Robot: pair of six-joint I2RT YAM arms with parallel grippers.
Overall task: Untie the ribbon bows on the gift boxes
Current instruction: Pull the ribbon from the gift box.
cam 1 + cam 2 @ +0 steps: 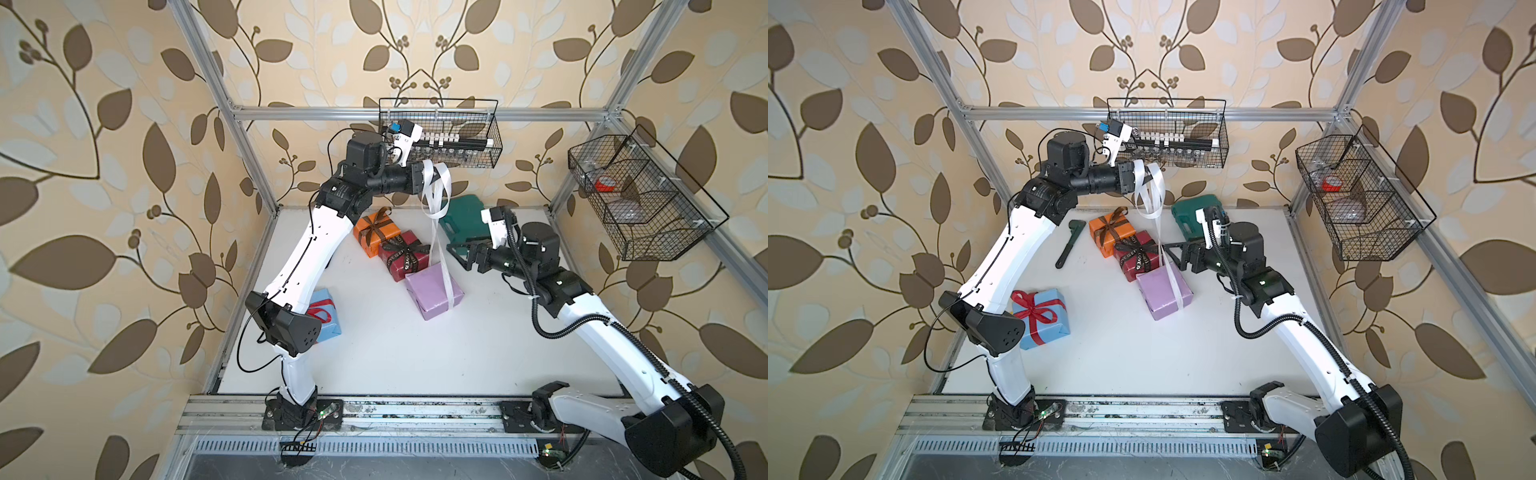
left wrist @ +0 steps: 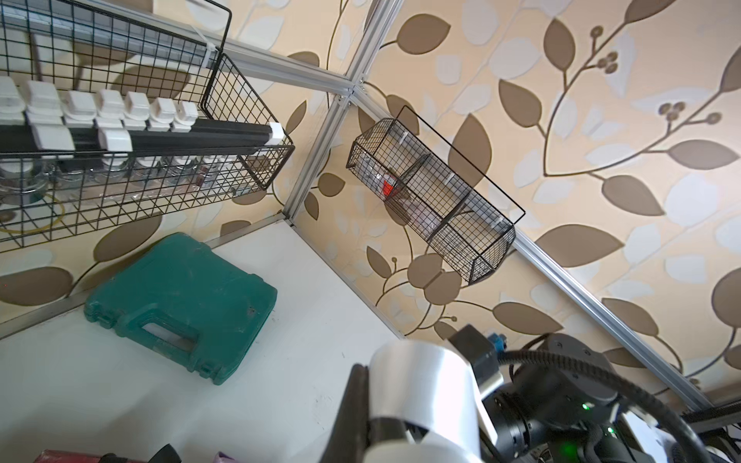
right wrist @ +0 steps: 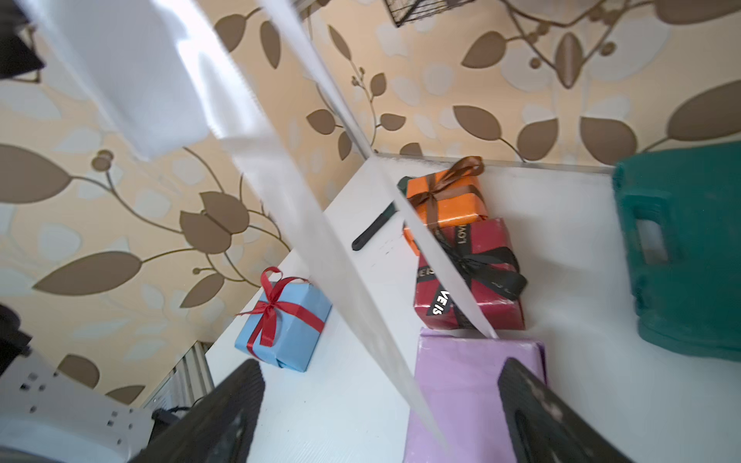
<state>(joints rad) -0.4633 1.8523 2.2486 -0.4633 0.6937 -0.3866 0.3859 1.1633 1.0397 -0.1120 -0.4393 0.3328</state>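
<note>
You have four boxes on the bench [image 1: 374, 353]. Three touch in a slanting row from the back edge to the middle: the orange box [image 1: 365, 230], then the red box [image 3: 489, 316], then the lilac box [image 1: 432, 291]. The blue box [image 1: 1057, 326] sits alone near the left edge.

Three bows are tied: the brown ribbon [image 1: 1111, 226] on orange, the black ribbon [image 1: 1140, 251] on red, the red ribbon [image 1: 1036, 311] on blue. The white ribbon [image 1: 436, 195] is not a bow. It goes round the lilac box and runs tight up to your left gripper [image 1: 427, 175], high over the back of the bench. That gripper is closed tight on the white ribbon, and loose loops hang under it.

Your right gripper [image 1: 461, 253] is well above the bench, higher than the lilac box and to its right. Its fingers [image 3: 236, 409] are wide apart and hold nothing.

One green case [image 2: 180, 296] lies at the back edge. One black tool [image 1: 1065, 245] lies left of the orange box. One basket [image 1: 492, 153] hangs on the back wall and a second basket [image 1: 665, 237] on the right wall.
</note>
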